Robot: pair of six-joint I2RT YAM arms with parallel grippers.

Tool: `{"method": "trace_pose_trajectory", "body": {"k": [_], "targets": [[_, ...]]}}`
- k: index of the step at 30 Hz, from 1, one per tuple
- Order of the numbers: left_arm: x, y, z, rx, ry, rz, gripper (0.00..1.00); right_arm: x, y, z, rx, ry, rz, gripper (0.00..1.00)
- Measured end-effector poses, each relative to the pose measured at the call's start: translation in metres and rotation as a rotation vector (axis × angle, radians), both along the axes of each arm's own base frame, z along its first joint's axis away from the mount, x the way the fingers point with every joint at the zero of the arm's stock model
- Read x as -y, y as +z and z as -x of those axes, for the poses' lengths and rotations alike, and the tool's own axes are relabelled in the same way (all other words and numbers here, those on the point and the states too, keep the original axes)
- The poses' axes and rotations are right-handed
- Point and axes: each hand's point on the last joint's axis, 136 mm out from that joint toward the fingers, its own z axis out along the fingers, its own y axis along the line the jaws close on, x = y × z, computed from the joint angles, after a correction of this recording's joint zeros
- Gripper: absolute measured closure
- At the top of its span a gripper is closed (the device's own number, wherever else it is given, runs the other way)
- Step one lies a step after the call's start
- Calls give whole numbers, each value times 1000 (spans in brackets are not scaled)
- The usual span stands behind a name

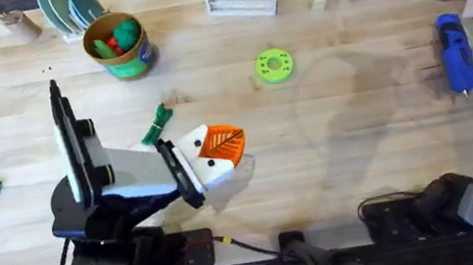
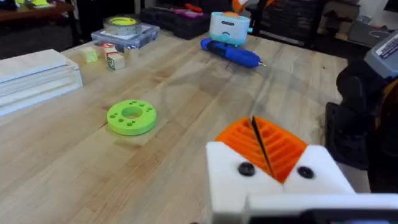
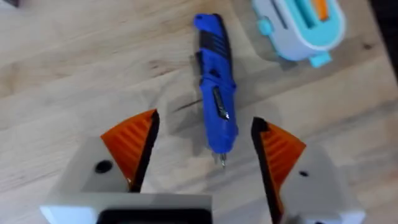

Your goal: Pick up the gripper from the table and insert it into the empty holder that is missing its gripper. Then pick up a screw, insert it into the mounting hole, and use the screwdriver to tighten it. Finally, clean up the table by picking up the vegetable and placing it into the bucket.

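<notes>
Left gripper (image 1: 220,146): orange pads pressed together on nothing, parked low over the near-left table (image 1: 345,107), idle. Right gripper (image 3: 205,152): fingers spread wide, poised above the screwdriver (image 3: 216,93) so the blue barrel sits between them, evidently lined up for a grasp; not yet touching. Screwdriver: lying flat at the table's right side, bit end toward the arms, beside a pale blue toy (image 3: 301,28). Vegetable (image 1: 158,123): green, on the wood just beyond the left arm, apart from the bucket (image 1: 118,45), which stands at far left already holding toys. Green disc (image 1: 273,65): mid-table, unused
</notes>
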Motion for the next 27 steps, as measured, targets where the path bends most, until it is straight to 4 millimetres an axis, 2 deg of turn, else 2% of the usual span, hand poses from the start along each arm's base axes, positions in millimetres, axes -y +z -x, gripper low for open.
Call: {"method": "trace_pose_trajectory", "body": {"k": [5, 13, 20, 27], "targets": [[0, 0, 0, 0, 0, 0, 989, 3, -34, -25, -49, 90, -49, 67], [0, 0, 0, 0, 0, 0, 989, 30, -82, -66, -71, 142, -18, 66], [0, 0, 0, 0, 0, 0, 989, 42, -115, -86, -83, 162, -10, 63], [0, 0, 0, 0, 0, 0, 989, 48, -141, -87, -122, 170, -23, 64]]}}
